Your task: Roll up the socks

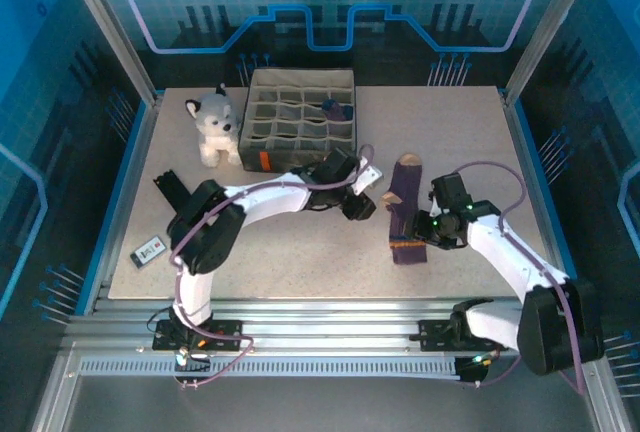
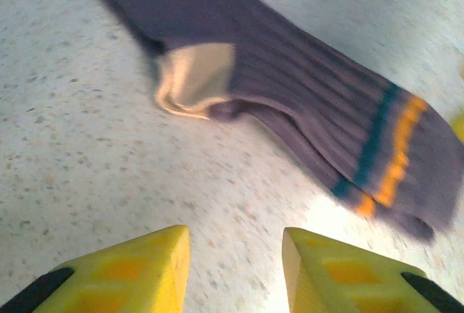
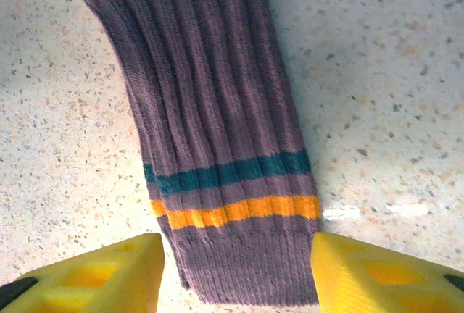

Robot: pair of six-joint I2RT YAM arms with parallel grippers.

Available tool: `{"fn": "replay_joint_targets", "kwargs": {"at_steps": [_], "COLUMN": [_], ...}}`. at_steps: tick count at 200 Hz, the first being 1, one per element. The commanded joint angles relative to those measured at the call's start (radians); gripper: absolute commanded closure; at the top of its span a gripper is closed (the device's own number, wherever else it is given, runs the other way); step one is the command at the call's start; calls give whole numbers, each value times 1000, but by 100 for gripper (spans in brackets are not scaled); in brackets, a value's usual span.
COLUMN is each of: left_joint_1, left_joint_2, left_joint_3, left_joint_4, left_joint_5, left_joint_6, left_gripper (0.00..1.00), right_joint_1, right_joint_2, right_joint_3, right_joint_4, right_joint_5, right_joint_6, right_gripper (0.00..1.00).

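The purple socks [image 1: 405, 210] lie lengthwise on the table right of centre, one on top of the other, tan toe [image 1: 408, 161] at the far end and striped cuff [image 1: 408, 249] at the near end. In the left wrist view the tan heel [image 2: 192, 77] and the teal and orange stripes [image 2: 384, 157] show ahead of my left gripper [image 2: 235, 237], which is open over bare table just left of the socks [image 1: 363, 204]. My right gripper [image 3: 238, 244] is open, with one yellow finger [image 3: 109, 273] on each side of the cuff [image 3: 243, 269]. It stands at the socks' near right side [image 1: 425, 229].
A grey fabric organiser [image 1: 300, 102] with several compartments stands at the back, a dark bundle [image 1: 335, 109] in one cell. A plush husky [image 1: 213, 124] sits to its left. A small flat device [image 1: 150, 249] lies near the front left edge.
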Motion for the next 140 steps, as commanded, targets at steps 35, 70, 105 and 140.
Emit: {"fn": "replay_joint_targets", "kwargs": {"at_steps": [35, 70, 105, 140], "left_joint_1": [-209, -247, -301, -312], "left_joint_2": [-88, -10, 55, 97], "left_joint_3": [-285, -221, -209, -206], "left_joint_4": [357, 389, 452, 498], "left_joint_5": [23, -5, -81, -121], "left_joint_6": [606, 635, 746, 781], "left_gripper": [58, 57, 58, 59], "right_joint_1": [-48, -50, -60, -58], "right_joint_2": [2, 34, 57, 75], "right_joint_3": [-89, -103, -145, -149], "right_joint_4": [-13, 6, 86, 96], "right_joint_5": [12, 20, -41, -48], "right_joint_6": [38, 40, 56, 55], "right_gripper": [52, 54, 71, 80]}}
